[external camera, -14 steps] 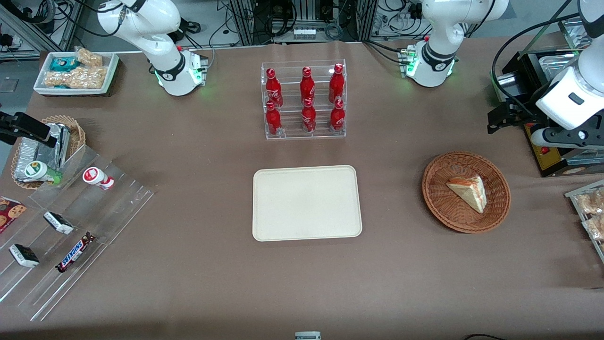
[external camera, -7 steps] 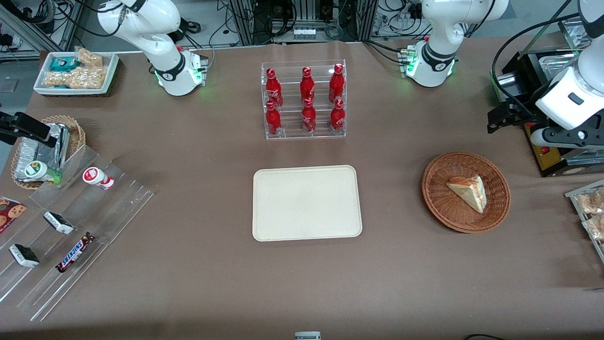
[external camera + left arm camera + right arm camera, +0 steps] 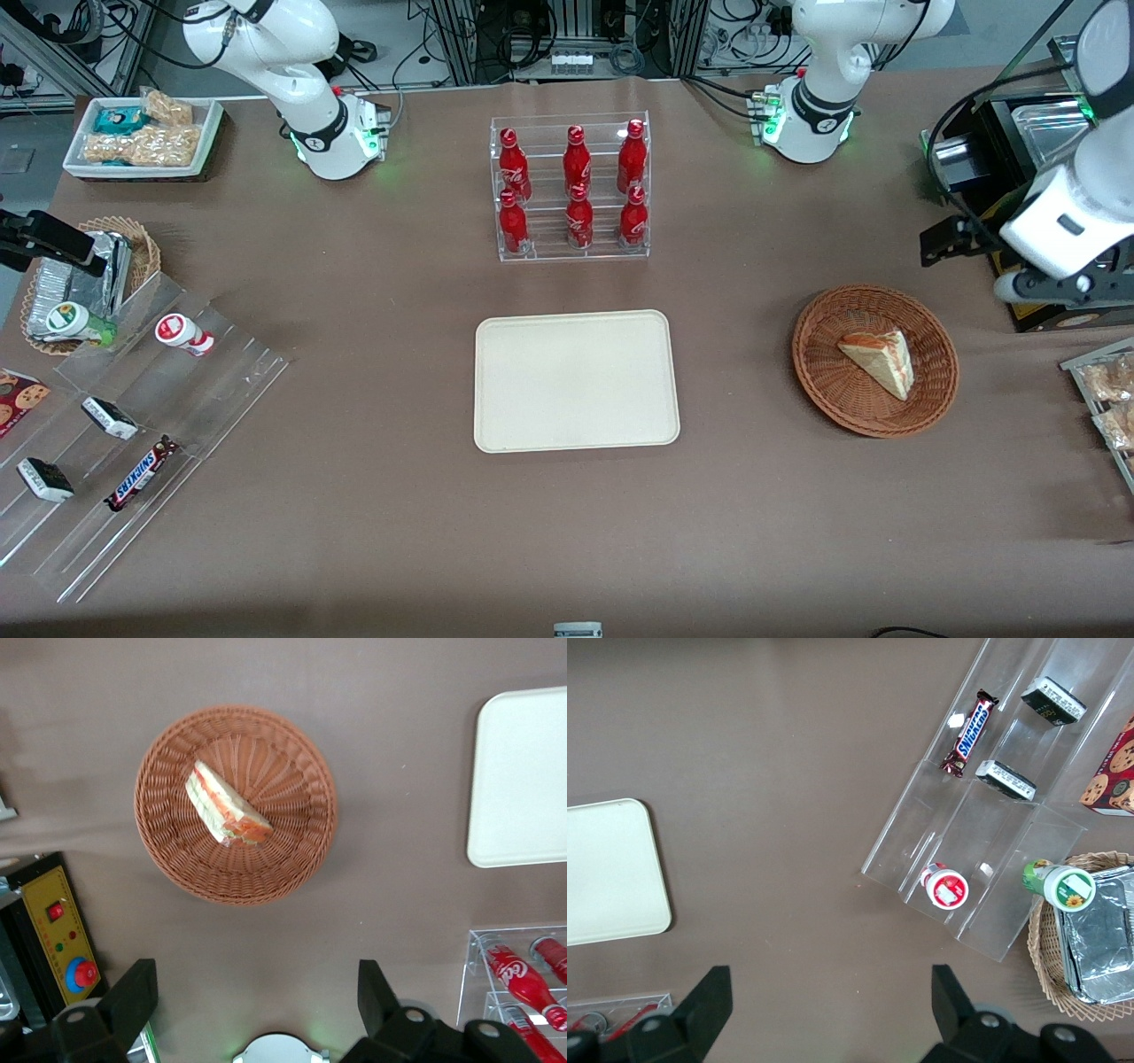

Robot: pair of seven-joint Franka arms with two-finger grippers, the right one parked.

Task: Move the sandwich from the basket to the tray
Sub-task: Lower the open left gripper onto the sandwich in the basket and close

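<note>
Spread wide, the left gripper [image 3: 257, 997] hangs high above the table, near the basket [image 3: 875, 359] but farther from the front camera. Inside lies the sandwich [image 3: 879, 361], its long cut edge running diagonally. A candy bar [image 3: 140, 473] reads "Snickers".

The sandwich [image 3: 877, 361] lies in the basket [image 3: 819, 381], which sits on the table [image 3: 354, 532] toward the working arm's end, well apart from the tray [image 3: 576, 381]. The tray lies mid-table, nearer the front camera than the bottle rack [image 3: 571, 188]. The gripper [image 3: 257, 1001], fingers spread, hangs high above the table beside the basket, farther from the front camera.
</note>
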